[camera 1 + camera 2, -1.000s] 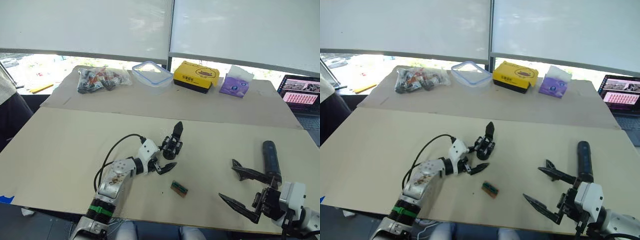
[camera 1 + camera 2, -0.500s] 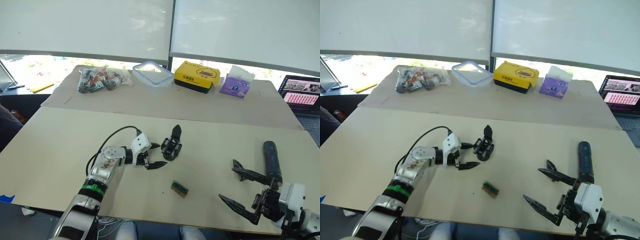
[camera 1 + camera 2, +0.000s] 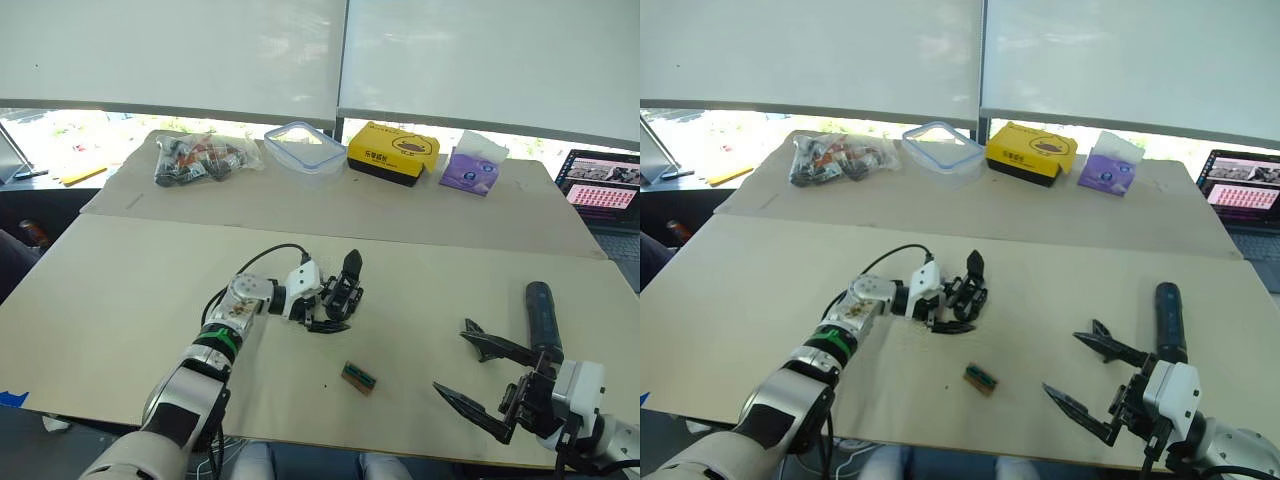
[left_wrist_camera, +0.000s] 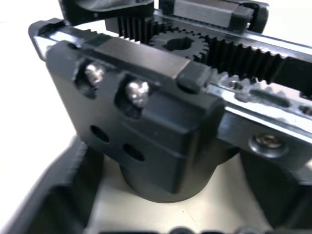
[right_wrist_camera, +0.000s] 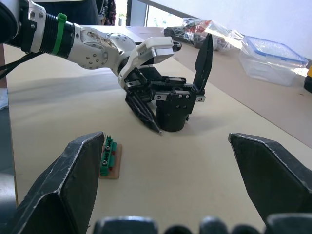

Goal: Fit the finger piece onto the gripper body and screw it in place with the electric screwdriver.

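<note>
While the table [image 3: 120, 290] is mostly bare, the left gripper [image 3: 322, 309] is closing around the gripper body [image 3: 344, 292] mid-table with fingers still apart, the right gripper [image 3: 480, 380] is hanging wide open near the electric screwdriver [image 3: 541, 314], so steadying looks first, then grabbing that driver.

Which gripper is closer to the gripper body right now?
Left. The left gripper is right at the gripper body, fingers open around its base. The right gripper hangs open well off to the robot's right, beside the electric screwdriver.
</note>
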Robot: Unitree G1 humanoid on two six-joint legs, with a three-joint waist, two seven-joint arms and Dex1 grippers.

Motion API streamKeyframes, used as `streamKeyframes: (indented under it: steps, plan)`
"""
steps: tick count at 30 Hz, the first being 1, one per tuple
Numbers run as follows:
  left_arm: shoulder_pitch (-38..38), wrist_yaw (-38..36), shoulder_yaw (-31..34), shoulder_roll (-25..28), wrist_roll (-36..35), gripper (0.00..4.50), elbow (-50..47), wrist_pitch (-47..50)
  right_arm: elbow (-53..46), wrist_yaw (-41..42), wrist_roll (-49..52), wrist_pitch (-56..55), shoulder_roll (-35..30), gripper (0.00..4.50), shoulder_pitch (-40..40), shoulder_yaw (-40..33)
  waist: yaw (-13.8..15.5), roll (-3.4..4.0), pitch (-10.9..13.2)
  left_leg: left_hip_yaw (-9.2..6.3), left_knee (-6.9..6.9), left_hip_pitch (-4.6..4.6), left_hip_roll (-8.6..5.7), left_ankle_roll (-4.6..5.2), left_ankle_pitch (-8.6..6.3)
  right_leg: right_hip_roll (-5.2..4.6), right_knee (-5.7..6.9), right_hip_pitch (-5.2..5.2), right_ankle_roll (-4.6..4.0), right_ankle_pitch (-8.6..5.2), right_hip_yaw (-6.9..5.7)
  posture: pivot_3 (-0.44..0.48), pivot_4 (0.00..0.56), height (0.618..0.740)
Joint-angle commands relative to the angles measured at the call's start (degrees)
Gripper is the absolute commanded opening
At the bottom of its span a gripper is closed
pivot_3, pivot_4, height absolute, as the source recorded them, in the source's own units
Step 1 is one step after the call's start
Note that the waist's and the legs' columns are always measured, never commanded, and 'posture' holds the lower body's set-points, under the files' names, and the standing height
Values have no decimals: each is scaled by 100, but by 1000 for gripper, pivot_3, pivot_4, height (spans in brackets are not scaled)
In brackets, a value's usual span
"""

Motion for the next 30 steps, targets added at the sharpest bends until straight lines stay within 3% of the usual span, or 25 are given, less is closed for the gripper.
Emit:
streamKeyframes:
  steps: [1,7,15,30]
  plan:
    - [2,-78,32,39,85,2342,66,-162,-186,-47,1,-63,-17,4500,43,-171,-3,0,0,0,0,0,0,0,0,0,1,0,0,0,0,0,150,740]
    - [443,47,122,-30,-102,2342,-873,56,-271,-24,17,-141,43,4500,363,-327,4,4,-2,0,-2,1,0,1,0,0,2,0,1,-1,0,0,150,740]
    - [1170,1009,-120,-310,6,2342,-2864,1558,-488,-95,78,-86,236,4500,935,-534,34,5,0,0,-2,-2,-1,-2,-1,-3,1,0,5,-4,0,0,150,740]
    - [1492,1346,-520,-393,130,2342,-3354,2120,-559,-223,70,-34,268,4500,1130,-538,31,6,-1,0,-1,-2,-4,-24,-16,-5,-2,-2,5,-5,0,0,150,740]
